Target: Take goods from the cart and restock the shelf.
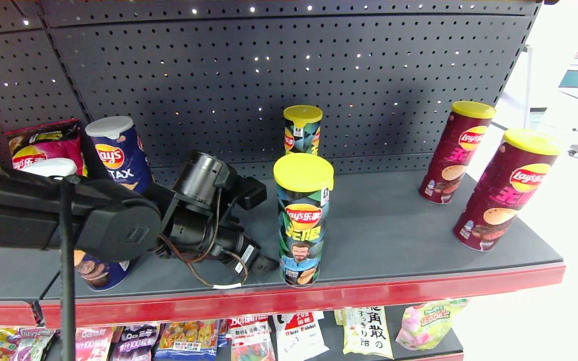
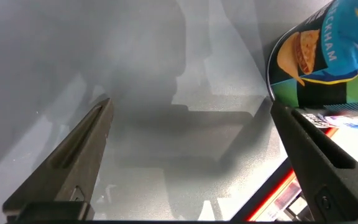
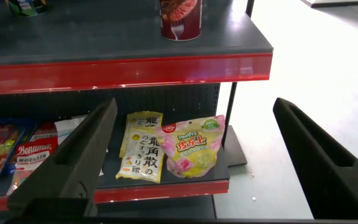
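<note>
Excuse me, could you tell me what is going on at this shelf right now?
The robot is restocking the grey metal shelf with the red front edge. Its left claw sits low over the shelf, open and holding nothing, just beside a tall green-patterned crisp can with a yellow lid that stands upright near the front edge. The right claw is open too, facing the lower shelf's snack bags.

Grey shelf (image 1: 394, 230) with red front lip, green chip can (image 1: 303, 220) upright at front, second green can (image 1: 302, 131) at back, maroon can (image 1: 507, 193) near right end, another maroon can (image 1: 457, 153) behind it, white-lidded blue can (image 1: 118, 153) at left
</note>
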Controlling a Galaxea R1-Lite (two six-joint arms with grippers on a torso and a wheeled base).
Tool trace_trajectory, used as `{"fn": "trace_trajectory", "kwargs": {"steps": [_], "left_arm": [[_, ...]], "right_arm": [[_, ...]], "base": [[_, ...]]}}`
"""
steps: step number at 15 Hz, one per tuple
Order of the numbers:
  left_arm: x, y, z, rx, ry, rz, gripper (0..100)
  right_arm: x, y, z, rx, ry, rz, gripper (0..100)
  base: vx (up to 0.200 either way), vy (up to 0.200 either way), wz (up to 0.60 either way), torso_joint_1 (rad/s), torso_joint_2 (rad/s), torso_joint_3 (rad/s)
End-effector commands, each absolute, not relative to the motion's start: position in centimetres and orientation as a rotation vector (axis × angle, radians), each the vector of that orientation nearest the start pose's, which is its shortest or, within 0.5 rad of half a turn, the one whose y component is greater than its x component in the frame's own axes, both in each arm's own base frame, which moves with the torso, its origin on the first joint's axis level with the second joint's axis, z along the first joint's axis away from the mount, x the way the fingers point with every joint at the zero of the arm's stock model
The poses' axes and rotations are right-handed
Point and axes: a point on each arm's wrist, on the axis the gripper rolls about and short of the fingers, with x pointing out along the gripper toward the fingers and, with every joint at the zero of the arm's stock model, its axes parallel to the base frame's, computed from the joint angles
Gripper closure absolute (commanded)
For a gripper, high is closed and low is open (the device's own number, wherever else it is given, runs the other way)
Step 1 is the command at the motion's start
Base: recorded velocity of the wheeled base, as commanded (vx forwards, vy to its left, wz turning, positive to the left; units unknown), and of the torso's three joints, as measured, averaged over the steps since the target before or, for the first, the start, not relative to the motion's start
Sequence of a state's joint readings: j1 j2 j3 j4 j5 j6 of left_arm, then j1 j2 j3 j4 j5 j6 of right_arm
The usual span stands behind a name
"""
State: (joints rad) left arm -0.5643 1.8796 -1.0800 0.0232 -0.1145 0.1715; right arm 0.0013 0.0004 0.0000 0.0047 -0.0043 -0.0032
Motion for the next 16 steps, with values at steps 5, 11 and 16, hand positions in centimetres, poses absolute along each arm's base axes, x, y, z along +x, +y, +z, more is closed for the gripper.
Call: {"fn": "trace_trajectory", "kwargs": {"steps": [5,11,16], "left_arm": [[28.0,-17.7,14.9,0.35,0.725,-0.678,0],[25.5,-15.4,21.0,0.301,0.529,-0.658,0],[22.0,-13.3,26.0,0.254,0.324,-0.647,0]], "right_arm": [[-2.3,0.0,7.5,-0.005,0.005,-0.003,0],[-2.3,0.0,7.5,-0.003,0.005,-0.003,0],[-2.3,0.0,7.5,-0.005,0.005,-0.003,0]], "base": [[0.0,0.0,0.0,0.0,0.0,0.0],[0.0,0.0,0.0,0.0,0.0,0.0],[0.0,0.0,0.0,0.0,0.0,0.0]]}}
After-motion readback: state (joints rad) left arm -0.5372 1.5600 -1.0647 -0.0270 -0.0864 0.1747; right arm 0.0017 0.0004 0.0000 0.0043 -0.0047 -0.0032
